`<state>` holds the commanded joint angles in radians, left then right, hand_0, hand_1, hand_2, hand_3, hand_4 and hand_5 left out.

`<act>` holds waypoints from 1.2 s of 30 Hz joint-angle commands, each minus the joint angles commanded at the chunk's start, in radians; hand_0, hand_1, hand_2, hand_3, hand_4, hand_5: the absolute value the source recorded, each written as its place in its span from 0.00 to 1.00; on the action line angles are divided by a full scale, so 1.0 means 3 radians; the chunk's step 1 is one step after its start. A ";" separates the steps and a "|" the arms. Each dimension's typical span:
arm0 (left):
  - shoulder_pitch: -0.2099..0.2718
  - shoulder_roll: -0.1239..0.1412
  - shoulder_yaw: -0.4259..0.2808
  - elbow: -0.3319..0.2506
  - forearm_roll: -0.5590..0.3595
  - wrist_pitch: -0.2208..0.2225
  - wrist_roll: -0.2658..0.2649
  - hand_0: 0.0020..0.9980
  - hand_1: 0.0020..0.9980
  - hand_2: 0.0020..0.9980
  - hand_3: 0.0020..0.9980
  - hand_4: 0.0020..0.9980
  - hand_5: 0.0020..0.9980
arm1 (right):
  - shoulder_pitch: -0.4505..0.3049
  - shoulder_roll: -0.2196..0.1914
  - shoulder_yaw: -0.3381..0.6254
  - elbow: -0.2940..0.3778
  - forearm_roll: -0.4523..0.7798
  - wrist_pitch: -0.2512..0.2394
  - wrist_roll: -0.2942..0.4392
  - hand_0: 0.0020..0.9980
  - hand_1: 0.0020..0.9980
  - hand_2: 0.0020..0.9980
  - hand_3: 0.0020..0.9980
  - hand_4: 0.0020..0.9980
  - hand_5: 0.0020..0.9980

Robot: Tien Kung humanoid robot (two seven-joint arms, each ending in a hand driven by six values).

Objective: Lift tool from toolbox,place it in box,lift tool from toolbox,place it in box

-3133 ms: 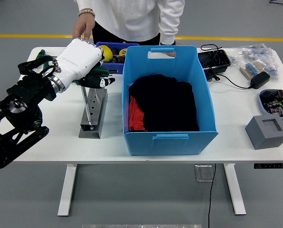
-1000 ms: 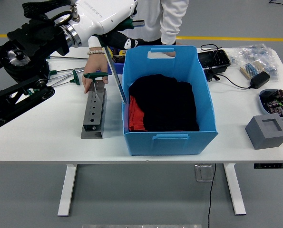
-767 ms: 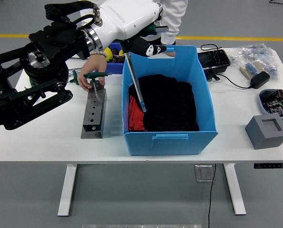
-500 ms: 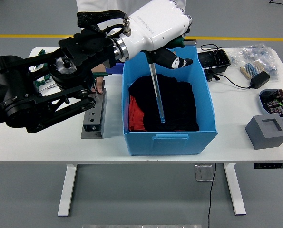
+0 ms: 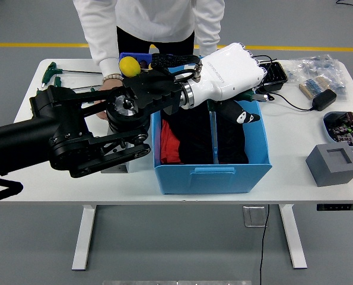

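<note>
My left hand (image 5: 234, 105), white-backed with black fingers, reaches from the left over the blue box (image 5: 212, 173). It is shut on a T-handle tool (image 5: 214, 138) whose long metal shaft hangs straight down into the box, above the black cloth (image 5: 191, 133) and beside the red cloth (image 5: 168, 146). The grey metal tool stand (image 5: 113, 170) is mostly hidden behind my left arm. A person at the far side has a hand (image 5: 107, 91) by the stand's far end. The right hand is out of view.
More green T-handle tools (image 5: 60, 71) lie at the far left. A small blue bin with a yellow ball (image 5: 129, 65) stands behind the box. To the right are a black tray (image 5: 270, 74), a power adapter (image 5: 322, 100), bagged parts (image 5: 318, 68) and a grey foam block (image 5: 334, 164).
My left hand lifted the tool out of the stand and carried it right over the blue box. The person set another tool in the stand.
</note>
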<state>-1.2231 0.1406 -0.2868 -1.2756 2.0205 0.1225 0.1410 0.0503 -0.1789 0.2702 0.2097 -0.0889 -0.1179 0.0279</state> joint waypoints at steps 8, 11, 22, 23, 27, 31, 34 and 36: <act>-0.0040 -0.0120 0.0060 0.0210 -0.0050 0.0078 -0.0078 0.04 0.00 0.03 0.06 0.80 0.53 | 0.0024 -0.0014 -0.0047 0.0002 0.0009 -0.0002 -0.0002 0.70 0.67 0.74 0.58 0.79 0.71; -0.0049 -0.0145 0.0083 0.0285 -0.0062 0.0087 -0.0095 0.04 0.00 0.03 0.06 0.80 0.53 | 0.0048 -0.0026 -0.0071 0.0004 0.0000 -0.0004 -0.0005 0.70 0.67 0.74 0.58 0.79 0.71; -0.0088 -0.0191 0.0101 0.0493 -0.0100 0.0257 -0.0247 0.10 0.05 0.12 0.16 0.80 0.51 | 0.0104 -0.0052 -0.0083 0.0011 0.0023 -0.0022 0.0011 0.69 0.67 0.73 0.58 0.79 0.71; -0.0092 -0.0197 0.0097 0.0515 -0.0116 0.0274 -0.0264 0.10 0.05 0.12 0.16 0.80 0.51 | 0.0107 -0.0053 -0.0083 0.0011 0.0024 -0.0024 0.0013 0.69 0.67 0.73 0.58 0.79 0.71; -0.0110 -0.0216 0.0079 0.0577 -0.0172 0.0330 -0.0325 0.17 0.12 0.18 0.28 0.80 0.49 | 0.0119 -0.0059 -0.0088 0.0012 0.0031 -0.0028 0.0018 0.69 0.67 0.73 0.58 0.79 0.71; -0.0119 -0.0231 0.0083 0.0606 -0.0197 0.0354 -0.0361 0.17 0.12 0.18 0.28 0.80 0.49 | 0.0129 -0.0066 -0.0091 0.0014 0.0024 -0.0029 0.0017 0.69 0.67 0.73 0.58 0.79 0.71; -0.0117 -0.0237 0.0092 0.0621 -0.0211 0.0363 -0.0385 0.21 0.20 0.29 0.40 0.80 0.48 | 0.0134 -0.0071 -0.0100 0.0014 0.0025 -0.0031 0.0017 0.69 0.67 0.73 0.58 0.79 0.70; -0.0117 -0.0242 0.0097 0.0629 -0.0214 0.0382 -0.0408 0.21 0.20 0.29 0.40 0.80 0.48 | 0.0137 -0.0076 -0.0110 0.0013 0.0031 -0.0033 0.0018 0.69 0.67 0.73 0.58 0.79 0.70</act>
<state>-1.2581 0.0681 -0.2575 -1.0869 1.9563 0.2370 0.0186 0.0915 -0.2016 0.2371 0.2137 -0.0796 -0.1278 0.0333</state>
